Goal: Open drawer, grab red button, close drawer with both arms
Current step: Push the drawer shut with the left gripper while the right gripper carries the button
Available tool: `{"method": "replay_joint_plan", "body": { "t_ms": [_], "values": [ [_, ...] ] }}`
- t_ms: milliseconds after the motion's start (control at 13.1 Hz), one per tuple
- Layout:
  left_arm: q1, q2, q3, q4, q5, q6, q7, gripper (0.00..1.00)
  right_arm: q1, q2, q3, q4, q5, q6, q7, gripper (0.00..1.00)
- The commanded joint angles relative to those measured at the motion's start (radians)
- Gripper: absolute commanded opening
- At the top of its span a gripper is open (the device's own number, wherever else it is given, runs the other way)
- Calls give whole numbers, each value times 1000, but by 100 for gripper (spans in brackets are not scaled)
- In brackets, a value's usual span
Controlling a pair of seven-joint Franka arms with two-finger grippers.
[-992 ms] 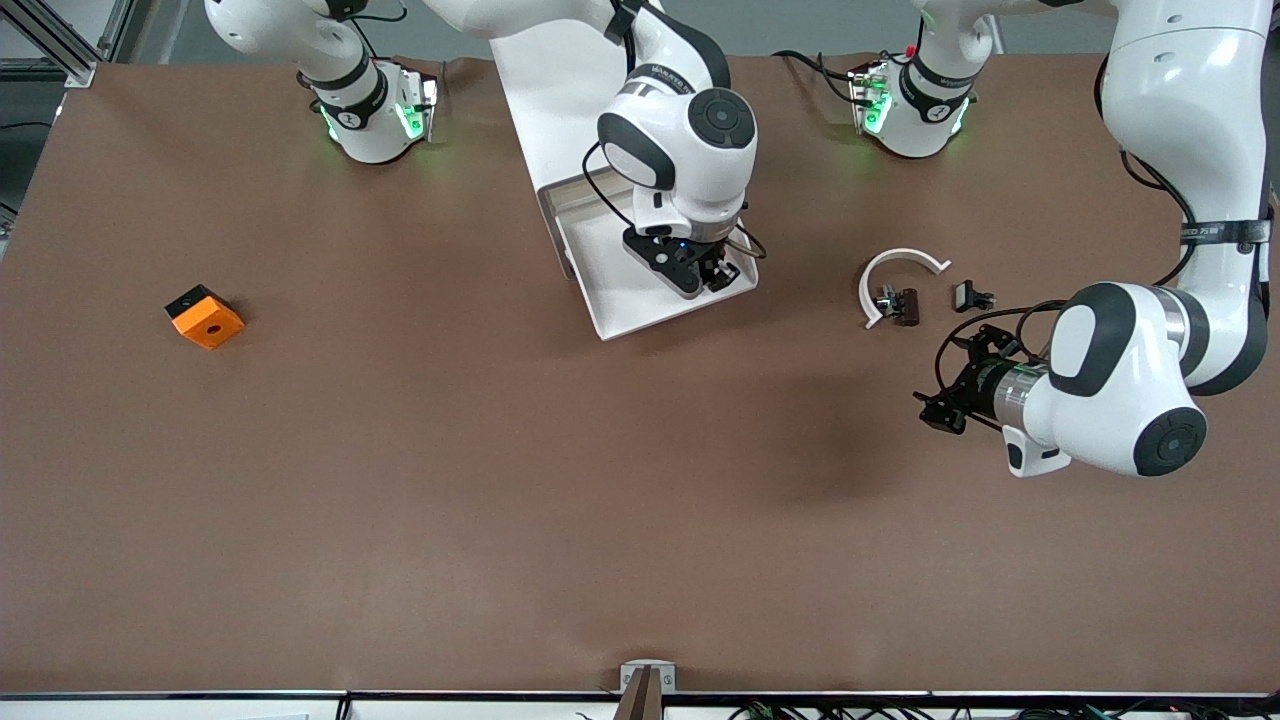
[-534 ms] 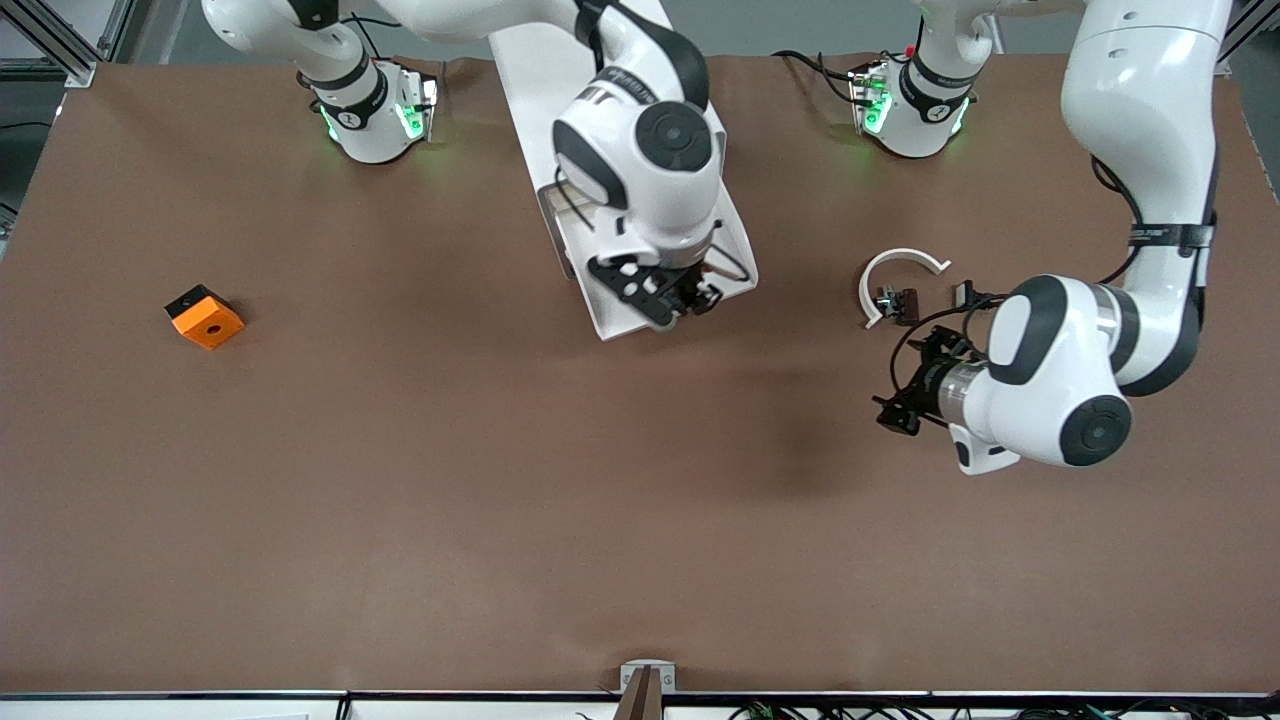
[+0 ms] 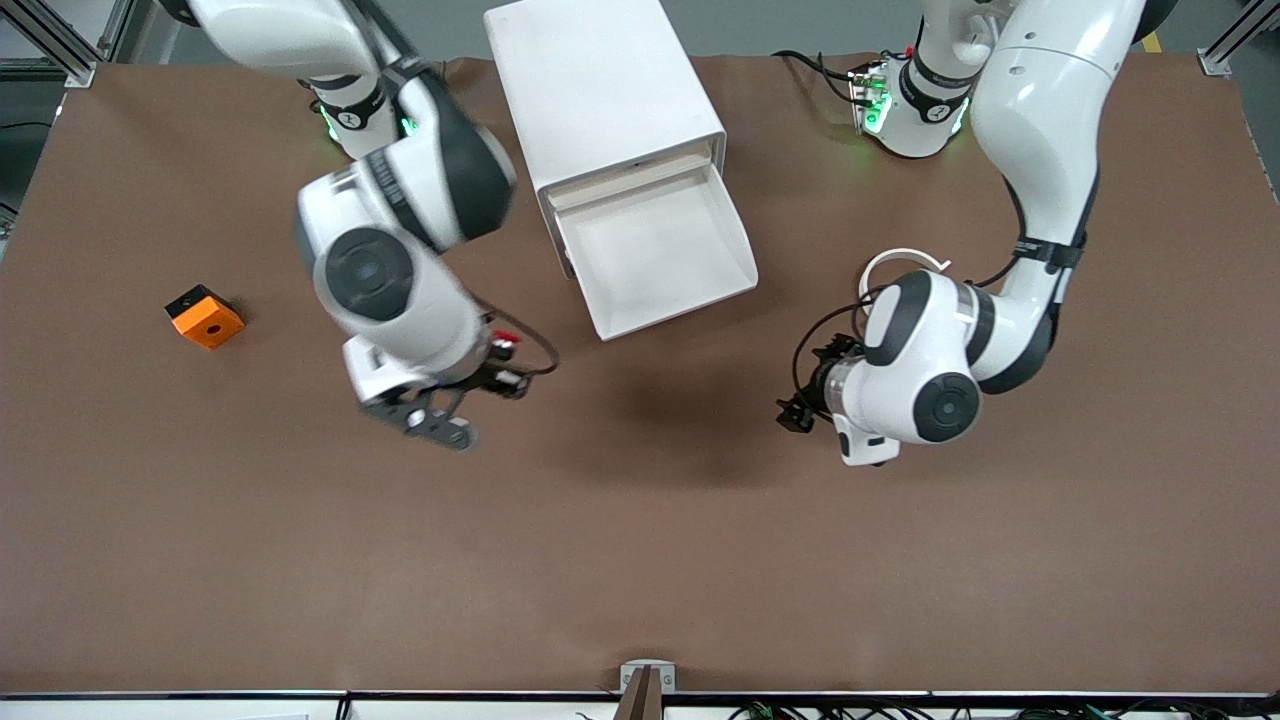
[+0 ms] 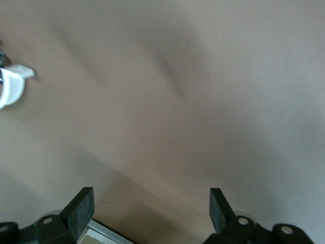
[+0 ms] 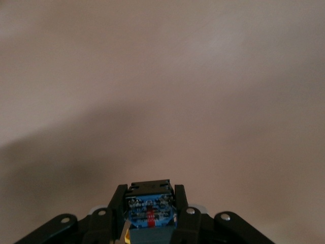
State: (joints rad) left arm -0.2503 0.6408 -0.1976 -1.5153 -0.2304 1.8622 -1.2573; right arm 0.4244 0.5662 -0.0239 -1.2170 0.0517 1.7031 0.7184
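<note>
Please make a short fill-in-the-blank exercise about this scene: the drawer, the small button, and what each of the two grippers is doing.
1. The shallow white plastic drawer of the boxy white cabinet stands ____ .
2. The tiny red-capped button is clamped in the ____ gripper, over bare brown table.
3. The left gripper holds ____ ; its fingers are spread apart.
4. The orange square block lies toward the ____ arm's end of the table.

Missing words: open; right; nothing; right

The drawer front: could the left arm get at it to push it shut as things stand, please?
Probably yes. The drawer stands pulled out and bare, the left gripper hangs open over bare table nearby, and the right gripper, holding the button, is well aside.
</note>
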Motion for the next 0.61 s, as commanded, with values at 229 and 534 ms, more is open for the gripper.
{"method": "replay_joint_plan", "body": {
  "t_ms": [229,534],
  "values": [
    [-50,-46,-103,-154,14,153,25,100,-241,-164,19,-500,-78,416,-373,0],
    [-50,-110,-222,-279,14,250,25,100,-373,-164,19,-708,-87,726,-529,0]
  ]
}}
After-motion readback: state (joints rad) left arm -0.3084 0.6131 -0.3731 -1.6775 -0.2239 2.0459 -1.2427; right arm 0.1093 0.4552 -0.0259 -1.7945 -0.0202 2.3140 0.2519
